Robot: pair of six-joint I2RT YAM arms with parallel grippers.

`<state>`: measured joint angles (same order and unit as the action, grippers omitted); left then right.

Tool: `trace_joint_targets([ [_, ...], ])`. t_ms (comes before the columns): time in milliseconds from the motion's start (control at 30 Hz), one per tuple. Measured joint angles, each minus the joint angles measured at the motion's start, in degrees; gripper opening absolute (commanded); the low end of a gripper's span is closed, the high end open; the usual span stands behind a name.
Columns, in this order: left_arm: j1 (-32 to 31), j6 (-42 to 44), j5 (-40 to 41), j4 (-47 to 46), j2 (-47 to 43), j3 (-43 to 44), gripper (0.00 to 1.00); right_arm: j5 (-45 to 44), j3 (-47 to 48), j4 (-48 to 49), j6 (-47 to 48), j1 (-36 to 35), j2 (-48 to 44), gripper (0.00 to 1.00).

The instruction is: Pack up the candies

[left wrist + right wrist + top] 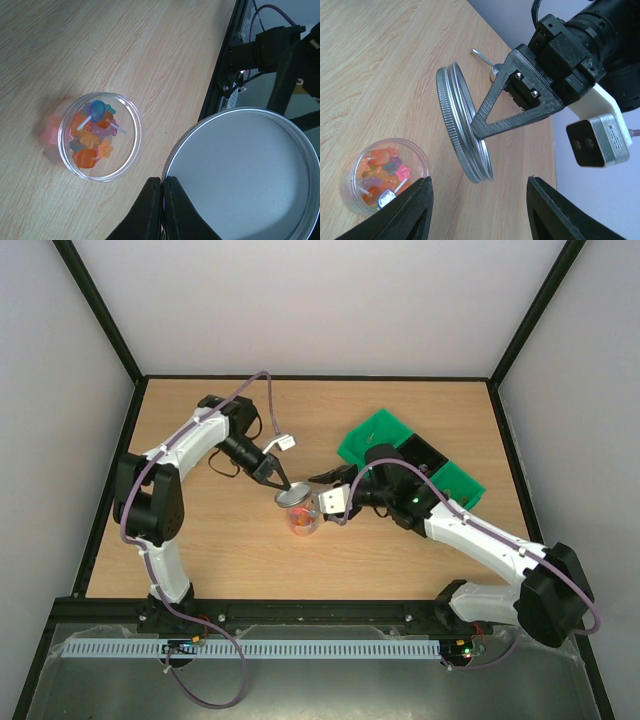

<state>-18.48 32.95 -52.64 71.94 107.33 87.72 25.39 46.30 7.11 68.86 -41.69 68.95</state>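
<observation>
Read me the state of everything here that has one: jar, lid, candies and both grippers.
Jar: upright, open, no lid on.
Lid: held tilted beside the jar, off it.
Candies: inside the jar.
Left gripper: shut on the lid's rim.
Right gripper: open, holding nothing.

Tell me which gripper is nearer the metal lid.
Left. The left gripper is shut on the rim of the metal lid. The right gripper is open, facing the lid across a gap, not touching it.
</observation>
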Motion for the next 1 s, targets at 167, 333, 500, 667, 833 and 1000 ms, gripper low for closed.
trace_joint_targets([
  [167, -0.4, -0.3, 0.0, 0.0, 0.0, 0.0, 0.02, 0.2, 0.1, 0.8, 0.6, -0.3, 2.6, 0.36],
  [333, -0.5, -0.7, 0.0, 0.0, 0.2, 0.0, 0.02, 1.3, 0.1, 0.9, 2.0, -0.3, 3.2, 0.17],
  [500, -0.6, -1.3, 0.3, 0.1, 0.3, 0.0, 0.07, 1.1, 0.9, 1.3, 3.0, -0.3, 3.3, 0.01],
  [667, -0.6, -2.6, 0.2, -0.5, 0.3, 0.5, 0.37, 1.1, 0.9, 1.3, 2.4, -0.3, 3.3, 0.01],
  [833, 1.9, -5.7, 0.7, -4.9, -0.8, 0.9, 0.67, 2.0, 2.3, -0.6, -2.5, 1.0, 3.5, 0.01],
  [1000, 12.2, -13.3, 6.1, -20.6, -12.9, -3.9, 0.92, 5.9, 9.0, -5.1, -15.9, 5.7, 6.2, 0.01],
])
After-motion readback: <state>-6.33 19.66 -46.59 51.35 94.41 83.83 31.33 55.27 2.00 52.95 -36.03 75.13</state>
